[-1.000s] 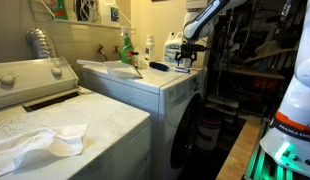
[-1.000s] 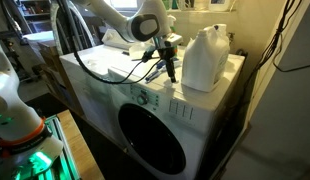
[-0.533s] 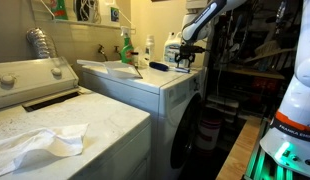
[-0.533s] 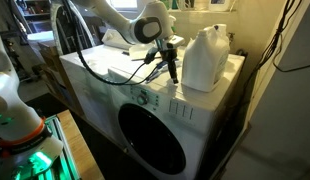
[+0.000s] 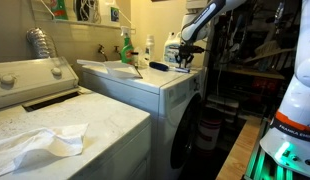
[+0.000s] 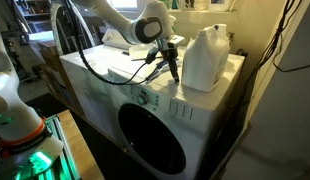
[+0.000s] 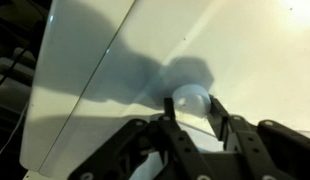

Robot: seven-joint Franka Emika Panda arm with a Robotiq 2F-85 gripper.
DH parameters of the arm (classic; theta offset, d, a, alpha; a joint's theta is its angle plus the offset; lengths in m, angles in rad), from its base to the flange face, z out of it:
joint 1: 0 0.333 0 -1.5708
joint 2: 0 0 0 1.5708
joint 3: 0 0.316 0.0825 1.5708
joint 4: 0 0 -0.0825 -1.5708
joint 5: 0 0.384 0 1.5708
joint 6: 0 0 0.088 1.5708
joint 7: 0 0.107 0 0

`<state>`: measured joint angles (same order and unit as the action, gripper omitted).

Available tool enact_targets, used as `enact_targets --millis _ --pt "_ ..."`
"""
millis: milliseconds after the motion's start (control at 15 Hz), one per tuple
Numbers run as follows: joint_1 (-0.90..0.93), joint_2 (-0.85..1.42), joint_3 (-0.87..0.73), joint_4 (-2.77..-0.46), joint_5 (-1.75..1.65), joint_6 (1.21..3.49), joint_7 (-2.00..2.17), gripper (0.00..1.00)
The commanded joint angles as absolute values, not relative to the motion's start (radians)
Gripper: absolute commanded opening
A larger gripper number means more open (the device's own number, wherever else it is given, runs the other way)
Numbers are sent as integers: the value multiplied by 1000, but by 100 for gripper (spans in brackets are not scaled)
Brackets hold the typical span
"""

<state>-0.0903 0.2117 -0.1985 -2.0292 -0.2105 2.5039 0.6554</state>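
Note:
In the wrist view a small white round object [image 7: 188,98] sits on the white washer top [image 7: 255,50]. My gripper [image 7: 192,108] stands over it, one black finger [image 7: 167,112] pressed on its left side and the other on its right. In both exterior views the gripper [image 6: 173,72] [image 5: 185,62] points down at the washer top [image 6: 115,75] near its front edge, just beside a large white jug [image 6: 205,58]. The small object itself is too small to make out there.
A front-loading washer with a round door [image 6: 150,135] carries the jug, a green spray bottle [image 5: 125,47] and a dark flat item [image 5: 158,67]. A second machine [image 5: 65,125] with a white cloth [image 5: 40,145] stands nearer. Cables [image 6: 105,75] hang from the arm.
The fingers have closed in from wide open onto the sides of the white round object. The arm itself has barely moved.

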Motion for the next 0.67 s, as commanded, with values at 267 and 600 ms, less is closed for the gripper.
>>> enact_targets --millis 267,600 --pt "-50 68 -177 -1986 -222 2278 622 13" --pt "-64 -12 -137 -1774 -259 2019 642 13"
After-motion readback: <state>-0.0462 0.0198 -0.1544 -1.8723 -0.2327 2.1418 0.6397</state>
